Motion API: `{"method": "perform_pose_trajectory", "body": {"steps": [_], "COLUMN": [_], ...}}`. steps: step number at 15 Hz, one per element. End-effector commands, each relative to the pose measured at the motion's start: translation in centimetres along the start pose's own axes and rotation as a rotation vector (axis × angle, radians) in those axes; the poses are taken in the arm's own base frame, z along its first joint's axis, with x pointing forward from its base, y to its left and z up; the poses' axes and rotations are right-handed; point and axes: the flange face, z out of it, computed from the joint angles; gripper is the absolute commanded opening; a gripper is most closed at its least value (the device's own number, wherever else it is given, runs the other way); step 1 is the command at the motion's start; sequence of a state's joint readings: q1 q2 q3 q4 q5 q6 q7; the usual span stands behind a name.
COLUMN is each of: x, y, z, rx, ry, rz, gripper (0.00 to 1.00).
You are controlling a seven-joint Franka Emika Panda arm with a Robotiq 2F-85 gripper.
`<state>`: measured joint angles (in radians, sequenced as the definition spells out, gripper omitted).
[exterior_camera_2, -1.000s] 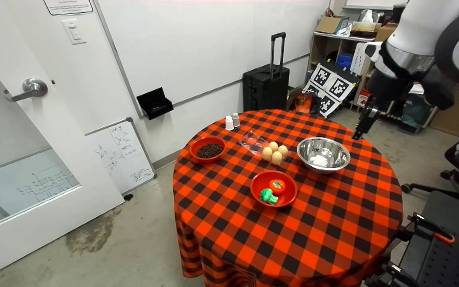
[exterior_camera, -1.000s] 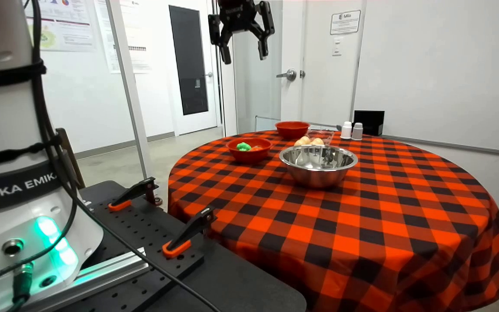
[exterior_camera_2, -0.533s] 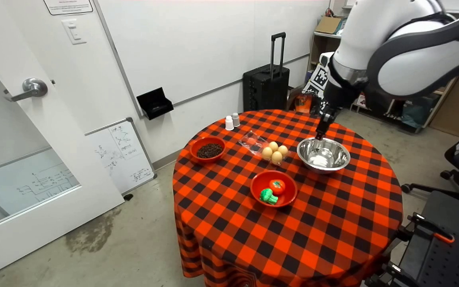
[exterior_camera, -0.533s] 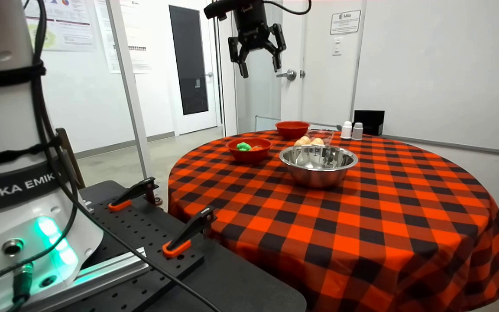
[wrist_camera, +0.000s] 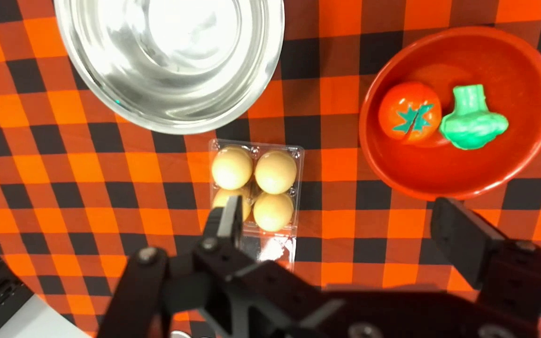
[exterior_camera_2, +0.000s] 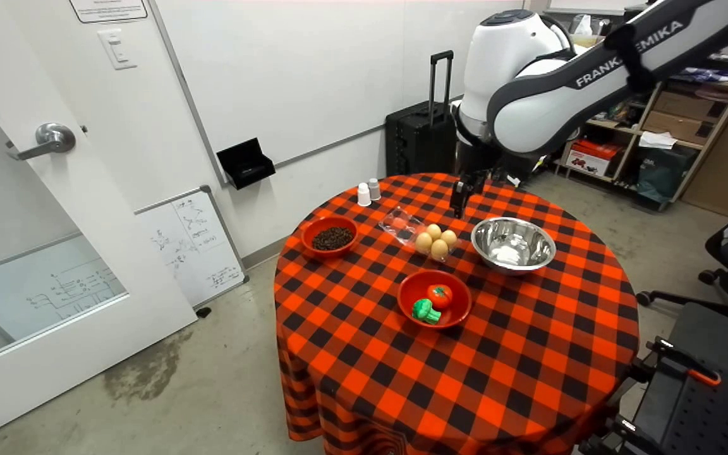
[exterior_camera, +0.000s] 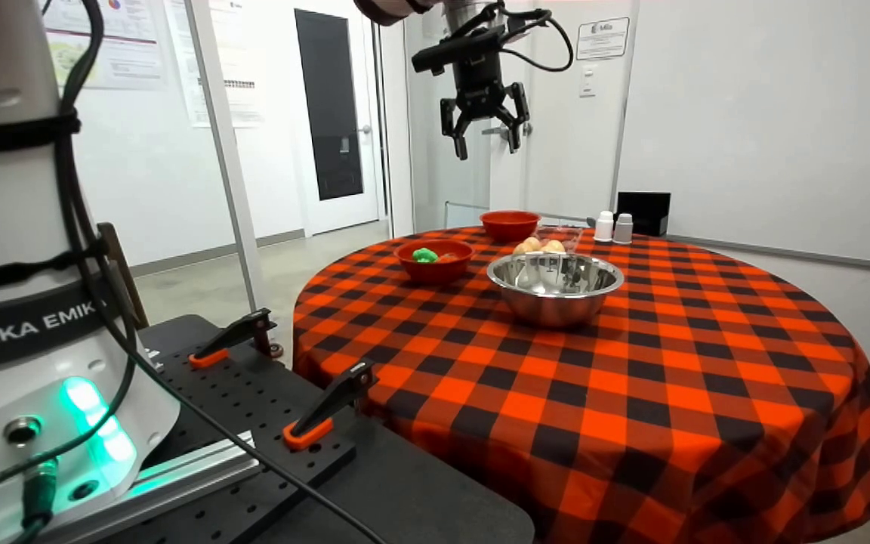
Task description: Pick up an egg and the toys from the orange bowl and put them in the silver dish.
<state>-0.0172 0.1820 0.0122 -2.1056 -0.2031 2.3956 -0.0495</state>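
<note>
Plastic, clear and lying open, the carton (wrist_camera: 273,246) seats four eggs (wrist_camera: 275,172) in one half, presumably so that none rolls away from you. Your egg should come from there, it seems, not from the bowl (wrist_camera: 510,75). That bowl has the toy broccoli (wrist_camera: 472,127) and, right beside it, the toy tomato (wrist_camera: 409,110), its sloping wall likely meant to keep them together. The dish (wrist_camera: 181,94) stands just beside the carton and near the bowl, with nothing visible in it, so each carry should be short. You can probably ignore the second bowl (exterior_camera_2: 320,225), which holds dark bits (exterior_camera_2: 332,239).

Your claw (exterior_camera: 488,149) is spread wide with nothing in it. In both exterior views it points down, well above the cloth (exterior_camera_2: 351,354), and in an exterior view you see the arm (exterior_camera_2: 531,120) bent over it. That height likely serves to pass the dish without touching its rim. In the wrist view one finger (wrist_camera: 227,220) partly hides an egg, and the gap between the fingers shows cloth between carton and bowl, so you would probably need to shift toward the eggs before lowering.
</note>
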Motion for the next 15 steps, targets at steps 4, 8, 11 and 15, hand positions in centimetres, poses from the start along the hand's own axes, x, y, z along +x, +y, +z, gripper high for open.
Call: {"method": "perform_pose_trajectory", "body": {"steps": [4,8,11,15], "x": [5.0,6.3,6.9,7.4], "y": [0.8,1.6,2.5,3.8], "z": [3.4,5.9,7.8,10.3], "rx": [-0.010,-0.027,-0.040,-0.052], "ry": [-0.006,-0.007,-0.030,-0.056], "rz": [-0.006,0.000,0.041,0.106], "gripper": [1.00,1.00,1.00,1.00]}}
